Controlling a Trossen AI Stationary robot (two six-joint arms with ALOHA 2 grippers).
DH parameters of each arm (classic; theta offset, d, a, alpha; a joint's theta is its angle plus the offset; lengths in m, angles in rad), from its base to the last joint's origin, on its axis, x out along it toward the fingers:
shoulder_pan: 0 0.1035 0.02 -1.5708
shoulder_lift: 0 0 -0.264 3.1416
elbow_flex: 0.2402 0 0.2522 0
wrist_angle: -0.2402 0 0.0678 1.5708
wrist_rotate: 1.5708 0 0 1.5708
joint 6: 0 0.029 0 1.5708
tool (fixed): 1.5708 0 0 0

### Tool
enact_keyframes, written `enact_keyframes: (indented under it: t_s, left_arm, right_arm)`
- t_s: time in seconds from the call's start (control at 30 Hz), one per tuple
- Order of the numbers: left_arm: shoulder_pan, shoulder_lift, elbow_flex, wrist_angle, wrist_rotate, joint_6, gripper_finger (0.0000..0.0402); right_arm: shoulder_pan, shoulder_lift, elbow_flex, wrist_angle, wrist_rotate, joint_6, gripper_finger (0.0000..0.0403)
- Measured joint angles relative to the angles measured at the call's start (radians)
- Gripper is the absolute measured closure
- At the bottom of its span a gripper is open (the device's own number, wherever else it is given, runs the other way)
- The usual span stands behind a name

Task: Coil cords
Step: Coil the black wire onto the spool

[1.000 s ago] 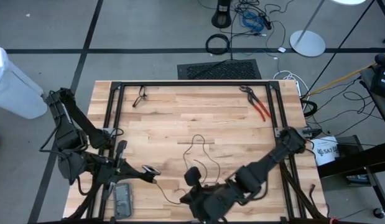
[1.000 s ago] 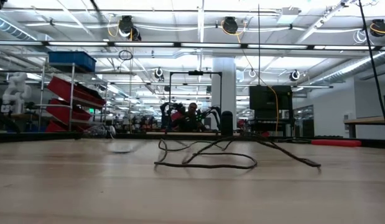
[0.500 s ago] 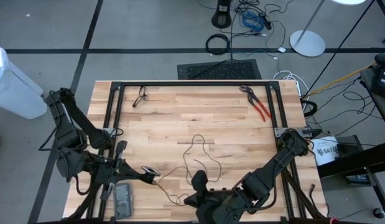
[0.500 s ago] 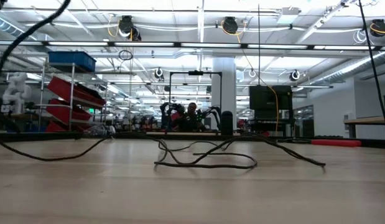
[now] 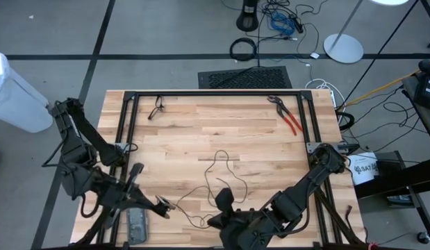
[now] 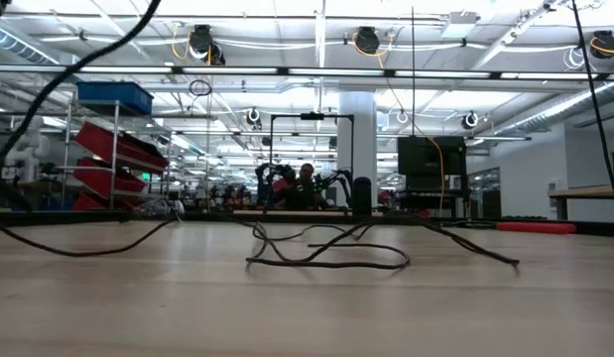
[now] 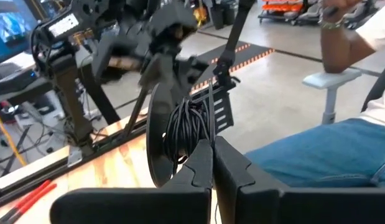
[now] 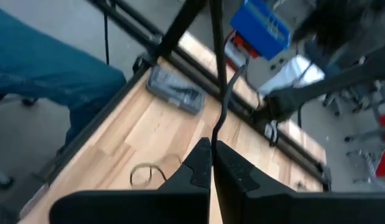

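Observation:
The thin black cord (image 5: 221,163) lies in loose loops mid-table and trails toward the near edge; the low view shows the loops (image 6: 326,256) and a strand (image 6: 59,79) rising at the left. My left gripper (image 5: 163,205) hovers over the near-left part of the table, shut on the rim of a spool wound with cord (image 7: 187,127). My right gripper (image 5: 224,198) hovers near the front middle, shut on a single strand (image 8: 221,106). I cannot make out the cord's ends. My left gripper pinches the rim of the cord's spool (image 7: 191,142) between its two fingertips. The fingers point nearly level, toward the right arm. The spool stands beyond the fingertips, lifted clear of the table. My right gripper pinches one strand of the cord (image 8: 216,134) between its two fingertips, slanting down toward the table's left side. From the fingers the strand runs almost straight away, clear of the table.
Red-handled pliers (image 5: 290,118) lie at the far right and a small dark item (image 5: 157,107) at the far left. A grey flat device (image 5: 137,223) sits at the near-left corner. A black frame (image 5: 215,94) borders the table. A person in jeans (image 7: 316,149) is close to the near edge.
My left gripper has tipped and swung its tips toward the near edge while staying shut on the spool. My right gripper has shifted slightly toward the table's right. A slack strand now lies on the table at the left of the low view and rises from there.

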Motion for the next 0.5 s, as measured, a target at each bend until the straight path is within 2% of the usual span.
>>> enact_keyframes:
  t_s: [0.17,0.27,0.37,0.5]
  left_arm:
    - [0.014,0.0,0.0,-0.033,-0.016,-0.036,0.04]
    - [0.027,0.0,0.0,-0.06,-0.004,-0.072,0.04]
    - [0.048,0.008,0.0,-0.07,0.084,-0.088,0.04]
    - [0.075,0.03,0.0,-0.072,0.19,-0.094,0.04]
  right_arm:
    - [0.019,-0.001,0.0,0.101,0.001,-0.099,0.0403]
    - [0.032,-0.001,0.0,0.17,0.053,-0.164,0.0403]
    - [0.04,-0.001,0.0,0.241,0.126,-0.232,0.0403]
    - [0.039,-0.001,0.0,0.337,0.135,-0.311,0.0403]
